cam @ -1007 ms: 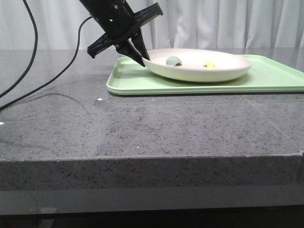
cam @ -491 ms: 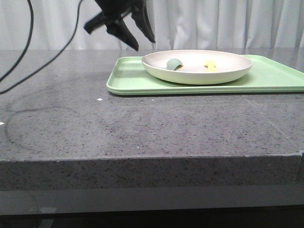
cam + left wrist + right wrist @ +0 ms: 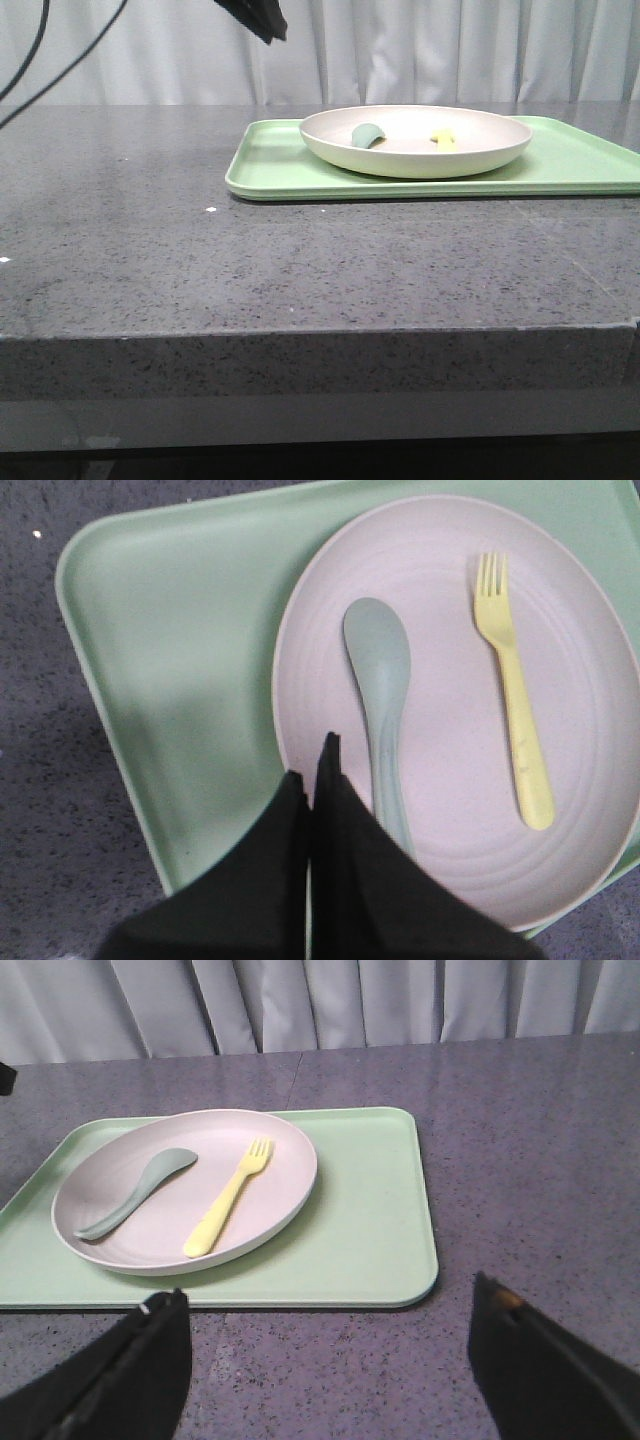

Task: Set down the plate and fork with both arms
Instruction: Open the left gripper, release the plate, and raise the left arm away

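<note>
The cream-white plate lies on the light-green tray. Inside it rests the pale yellow fork, with a grey-green spoon beside it. My left gripper hangs high above the plate's near-left rim, jaws shut and empty; only its tip shows at the top of the front view. My right gripper is open and empty over bare table, short of the tray's near edge. The plate and fork lie beyond it.
The dark speckled table runs wide in front of and left of the tray. Black cables hang at the upper left. A pale curtain closes off the back.
My left gripper has lifted away from the plate's left rim and risen almost out of the front view. Plate, fork and spoon have stayed on the tray.
</note>
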Tool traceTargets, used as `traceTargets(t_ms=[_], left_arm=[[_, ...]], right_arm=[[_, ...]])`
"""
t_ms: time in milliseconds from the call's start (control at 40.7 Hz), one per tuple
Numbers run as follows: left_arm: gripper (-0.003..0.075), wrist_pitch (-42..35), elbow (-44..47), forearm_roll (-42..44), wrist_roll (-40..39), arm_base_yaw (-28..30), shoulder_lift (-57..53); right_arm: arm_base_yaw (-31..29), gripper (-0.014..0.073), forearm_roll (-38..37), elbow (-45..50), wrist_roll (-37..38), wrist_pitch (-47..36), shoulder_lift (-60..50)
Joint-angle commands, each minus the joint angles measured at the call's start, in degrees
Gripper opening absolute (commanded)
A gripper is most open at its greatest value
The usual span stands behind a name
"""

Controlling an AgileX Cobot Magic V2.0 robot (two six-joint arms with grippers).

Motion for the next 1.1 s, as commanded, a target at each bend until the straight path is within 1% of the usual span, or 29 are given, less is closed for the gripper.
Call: traceTargets(t_ms=[0, 49, 147, 246, 442, 614, 688, 737, 835, 982, 1080], left_arm=[[-0.0018, 0.71, 0.49, 4.50, 0.45, -1.17, -7.81], [-0.0018, 0.71, 3.34, 6.94, 0.45, -1.17, -10.14], [-0.0018, 0.71, 12.15, 10.18, 0.45, -0.78, -15.39], [-0.0018, 0.59, 20.79, 12.99, 0.33, 1.21, -20.20], [-0.0018, -6.29, 39.67, 14.19, -0.91, 8.74, -31.94], [-0.0018, -12.21, 52.86, 14.19, -1.20, 15.41, -41.54], [-0.0018, -16.02, 57.88, 14.19, -1.20, 17.29, -45.43], [-0.0018, -19.97, 61.84, 14.19, -1.20, 18.01, -48.39], [-0.0018, -28.08, 68.66, 14.19, -1.20, 18.14, -54.57], [-0.0018, -40.12, 80.53, 14.19, -1.20, 17.88, -66.65], [-0.0018, -44.80, 87.16, 14.19, -0.79, 17.88, -74.01]], right_arm=[[0.04, 0.0591, -0.38, -2.27, -0.22, -3.71, 0.48], [0.04, 0.0591, -0.38, -2.27, -0.22, -3.30, 0.48], [0.04, 0.0591, -0.38, -2.27, -0.22, -3.12, 0.48], [0.04, 0.0591, -0.38, -2.27, -0.22, -3.12, 0.48], [0.04, 0.0591, -0.38, -2.27, -0.22, -3.12, 0.48], [0.04, 0.0591, -0.38, -2.27, -0.22, -3.12, 0.48], [0.04, 0.0591, -0.38, -2.27, -0.22, -3.12, 0.48], [0.04, 0.0591, -0.38, -2.27, -0.22, -3.12, 0.48], [0.04, 0.0591, -0.38, -2.27, -0.22, -3.12, 0.48], [0.04, 0.0591, -0.38, -2.38, -0.22, -3.12, 0.97], [0.04, 0.0591, -0.38, -2.67, -0.22, -3.05, 2.29]])
